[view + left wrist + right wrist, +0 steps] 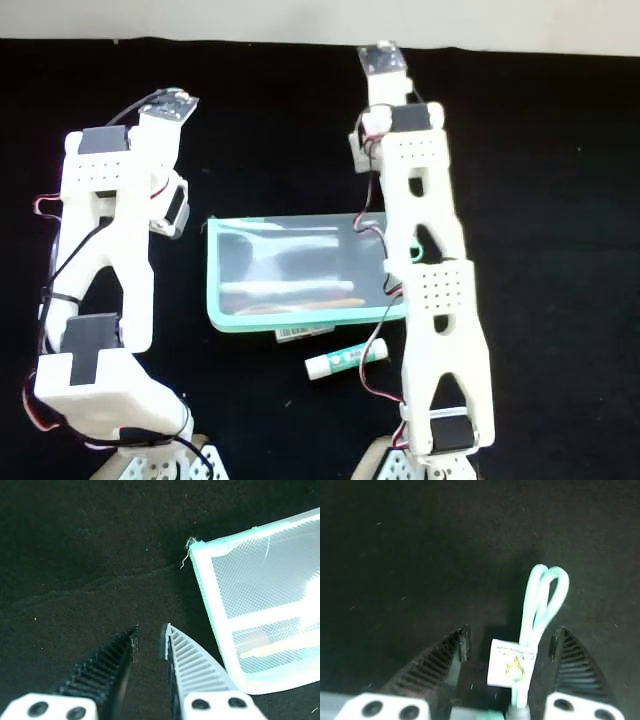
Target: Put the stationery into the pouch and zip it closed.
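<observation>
Right gripper (512, 642) is wide open around the mint cord zip pull (542, 595) of the mint-edged clear mesh pouch (290, 270) lying on the black worktop (540, 250). Left gripper (151, 637), barely open, holds nothing, so zipping could just drag the pouch, and the white tube (347, 358) isn't in yet.

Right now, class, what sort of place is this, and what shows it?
Probably a robot practice bench rather than an ordinary desk. A white left arm and right arm stand side by side on a black table, with a mesh pouch and a white stick laid out by them.
</observation>
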Motion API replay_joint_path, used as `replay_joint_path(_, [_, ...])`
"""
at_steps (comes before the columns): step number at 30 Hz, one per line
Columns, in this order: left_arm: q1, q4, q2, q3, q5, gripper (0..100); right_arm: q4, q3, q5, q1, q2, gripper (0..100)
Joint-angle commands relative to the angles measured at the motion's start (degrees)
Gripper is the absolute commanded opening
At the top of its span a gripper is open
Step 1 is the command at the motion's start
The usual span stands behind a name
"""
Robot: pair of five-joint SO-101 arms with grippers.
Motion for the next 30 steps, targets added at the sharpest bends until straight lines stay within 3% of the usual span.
replay_joint_path(1, [-0.1, -0.6, -0.2, -1.8, 0.0, 11, -1.2, -9.9, -0.2, 0.3, 5.2, 25.7])
replay_joint_path(12, [0.0, -0.6, -0.1, -1.5, 0.0, 11, -9.0, -12.7, -0.3, 4.1, 8.9, 25.6])
replay_joint_path(20, [0.0, -0.6, -0.1, -1.4, 0.0, 11, -17.3, -2.6, -0.3, 4.1, 8.7, 25.6])
replay_joint_path(28, [0.0, -0.6, -0.1, -1.4, 0.0, 11, -18.5, -1.5, -0.3, 4.1, 8.7, 25.3])
replay_joint_path(30, [0.0, -0.5, -0.1, -1.4, 0.0, 11, -18.6, -1.5, -0.2, 4.0, 8.8, 21.0])
